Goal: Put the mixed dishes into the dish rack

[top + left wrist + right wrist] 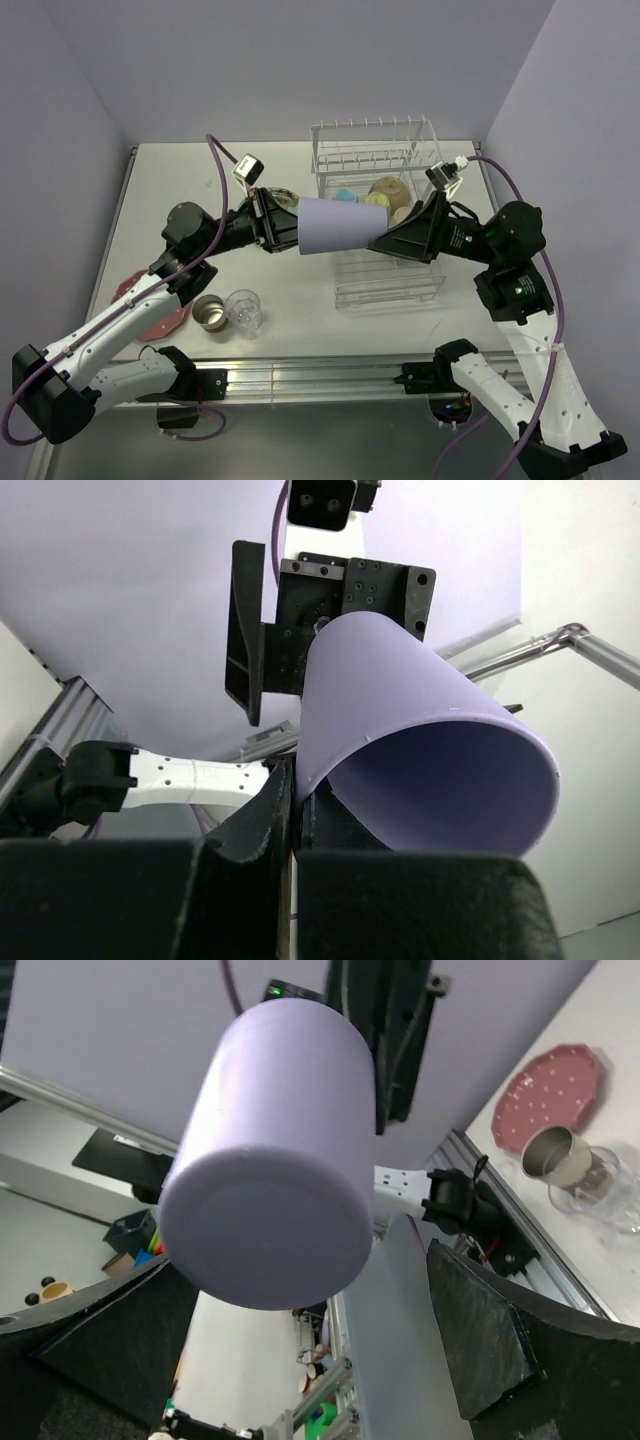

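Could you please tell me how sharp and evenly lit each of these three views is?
Top view: sharp, evenly lit, no harsh glare on the table. Left wrist: lavender cup looms large, rim crisp, inside shaded darker. Right wrist: wide lens swells the cup's base; the pink plate beyond is clear enough.

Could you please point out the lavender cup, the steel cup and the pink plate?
lavender cup (340,226), top view, middle of its side.
steel cup (210,313), top view, its inside.
pink plate (552,1092), right wrist view, its dotted face.
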`<state>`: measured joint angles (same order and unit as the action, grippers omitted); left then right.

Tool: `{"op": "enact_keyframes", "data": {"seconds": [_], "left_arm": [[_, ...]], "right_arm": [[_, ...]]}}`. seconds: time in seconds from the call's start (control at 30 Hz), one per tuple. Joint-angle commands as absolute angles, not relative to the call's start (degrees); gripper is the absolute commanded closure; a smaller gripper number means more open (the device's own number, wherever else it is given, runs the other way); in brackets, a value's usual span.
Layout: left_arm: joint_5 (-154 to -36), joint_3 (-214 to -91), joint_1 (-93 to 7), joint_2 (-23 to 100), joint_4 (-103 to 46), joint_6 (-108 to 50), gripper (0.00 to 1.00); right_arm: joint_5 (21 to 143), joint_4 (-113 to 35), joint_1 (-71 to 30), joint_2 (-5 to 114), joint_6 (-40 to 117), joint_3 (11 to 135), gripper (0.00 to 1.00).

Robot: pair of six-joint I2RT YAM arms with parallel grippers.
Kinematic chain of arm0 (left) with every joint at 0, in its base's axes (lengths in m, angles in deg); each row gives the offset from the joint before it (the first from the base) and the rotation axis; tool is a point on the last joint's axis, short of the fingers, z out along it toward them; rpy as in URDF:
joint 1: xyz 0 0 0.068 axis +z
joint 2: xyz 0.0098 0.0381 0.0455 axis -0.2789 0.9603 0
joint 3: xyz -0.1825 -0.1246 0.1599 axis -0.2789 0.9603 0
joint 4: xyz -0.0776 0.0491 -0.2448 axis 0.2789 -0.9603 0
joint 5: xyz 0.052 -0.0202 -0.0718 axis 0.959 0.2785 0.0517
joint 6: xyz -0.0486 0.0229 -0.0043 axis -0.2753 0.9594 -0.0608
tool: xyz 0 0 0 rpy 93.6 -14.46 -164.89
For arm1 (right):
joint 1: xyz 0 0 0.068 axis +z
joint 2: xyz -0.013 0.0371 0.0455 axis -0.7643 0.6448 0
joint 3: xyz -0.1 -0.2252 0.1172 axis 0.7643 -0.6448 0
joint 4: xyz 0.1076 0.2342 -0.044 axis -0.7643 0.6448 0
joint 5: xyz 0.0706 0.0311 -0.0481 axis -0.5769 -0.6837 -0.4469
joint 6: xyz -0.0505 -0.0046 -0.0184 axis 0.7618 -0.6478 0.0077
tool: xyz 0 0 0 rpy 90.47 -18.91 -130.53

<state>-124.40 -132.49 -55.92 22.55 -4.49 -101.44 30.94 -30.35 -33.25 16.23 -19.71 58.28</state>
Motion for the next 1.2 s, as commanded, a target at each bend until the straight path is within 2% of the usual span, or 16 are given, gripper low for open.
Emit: {"op": "enact_keyframes", "data": {"seconds": [0.0, 0.27, 0.4, 0.5, 0.53, 0.57, 0.6, 0.63, 0.67, 0.7, 0.73, 0.8, 0.87, 0.9, 0.97, 1.17], "left_arm": [[-125.62, -130.8, -55.92, 21.08, 3.94, -104.99, 1.0], [-125.09, -129.3, -55.83, 20.19, 2.54, -104.64, 1.0], [-125.0, -129.3, -55.92, 20.46, 2.71, -104.81, 1.0], [-125.35, -129.57, -55.83, 21.16, 3.5, -105.17, 1.0], [-125.53, -129.74, -55.83, 21.34, 3.51, -105.34, 1.0], [-126.05, -129.74, -55.92, 21.42, 3.42, -105.43, 0.99], [-126.32, -129.83, -55.92, 21.51, 3.24, -105.34, 0.89], [-126.32, -130.09, -55.75, 21.17, 0.28, -104.38, 0.59], [-125.63, -130.44, -55.57, 20.73, -3.31, -102.89, 0.45], [-124.66, -132.1, -55.22, 19.33, -8.4, -97.66, 0.09], [-123.26, -133.68, -54.0, 18.53, -23.15, -93.87, 0.01], [-113.79, -139.63, -52.24, 17.04, -42.97, -83.61, 0.01], [-104.92, -143.61, -49.34, 17.12, -67.79, -78.82, 0.01], [-96.78, -146.94, -48.72, 17.73, -73.95, -77.14, 0.01], [-90.06, -149.33, -48.27, 18.17, -85.55, -73.62, 0.01], [-76.94, -151.45, -48.27, 18.09, -96.15, -70.71, 0.01]], "right_arm": [[30.35, -41.92, -33.5, 16.0, -25.46, 56.86, 0.0], [31.15, -43.34, -33.5, 18.81, -25.64, 59.75, 0.01], [31.15, -45.1, -33.5, 19.87, -27.06, 60.11, 0.09], [31.23, -42.56, -33.5, 19.96, -25.83, 60.46, 0.41], [31.58, -41.68, -33.5, 19.78, -24.61, 60.46, 0.85], [31.85, -40.54, -33.5, 19.7, -23.98, 60.63, 1.0], [32.2, -37.48, -33.5, 19.61, -22.93, 60.9, 1.0], [33.51, -35.19, -33.5, 19.52, -19.62, 62.29, 1.0], [34.82, -31.6, -33.59, 19.69, -17.15, 63.44, 1.0], [36.49, -21.91, -33.76, 20.13, -10.51, 67.28, 1.0], [41.29, -15.89, -33.94, 21.0, -6.44, 69.66, 1.0], [47.38, 1.03, -34.46, 23.99, 3.12, 73.71, 1.0], [57.36, 8.48, -34.73, 25.4, 7.55, 77.24, 1.0], [60.73, 14.52, -34.73, 26.71, 11.32, 78.2, 1.0], [69.67, 18.86, -34.73, 28.12, 14.33, 79.79, 1.0], [85.27, 27.06, -34.73, 30.85, 21.46, 79.71, 1.0]]}}
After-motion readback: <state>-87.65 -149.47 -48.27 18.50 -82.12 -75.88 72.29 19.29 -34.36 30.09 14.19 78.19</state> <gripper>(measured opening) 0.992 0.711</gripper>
